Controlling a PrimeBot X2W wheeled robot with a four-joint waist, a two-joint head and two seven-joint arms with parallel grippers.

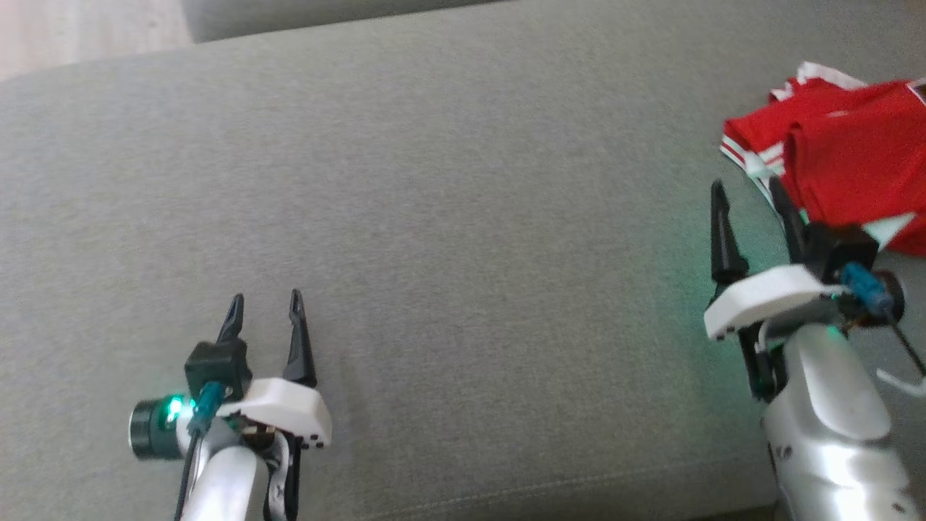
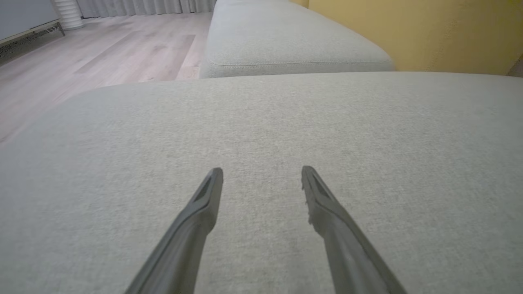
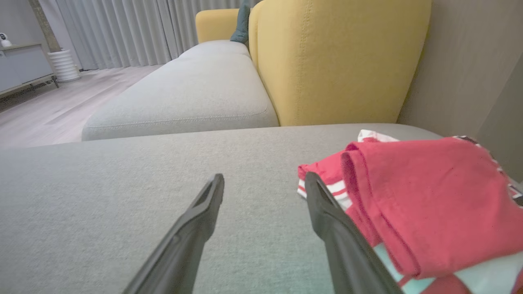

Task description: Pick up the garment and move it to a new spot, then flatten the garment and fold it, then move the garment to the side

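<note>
The garment [image 1: 846, 155] is a red shirt with white stripes, folded into a small stack at the far right of the grey cushion [image 1: 448, 217]. In the right wrist view the garment [image 3: 425, 200] lies just right of my fingers. My right gripper [image 1: 749, 188] stands open beside its left edge, with nothing between the fingers; its right finger is next to the fabric. My left gripper [image 1: 265, 298] is open over bare cushion at the lower left, far from the garment. The left wrist view shows its gripper [image 2: 261, 170] above plain grey fabric.
A second grey cushion [image 3: 184, 94] continues beyond this one, with a yellow backrest [image 3: 339, 57] behind. Wooden floor [image 2: 102, 53] lies to the left, with curtains and a low cabinet [image 3: 24, 65] far off. A wall [image 3: 470, 61] stands close behind the garment.
</note>
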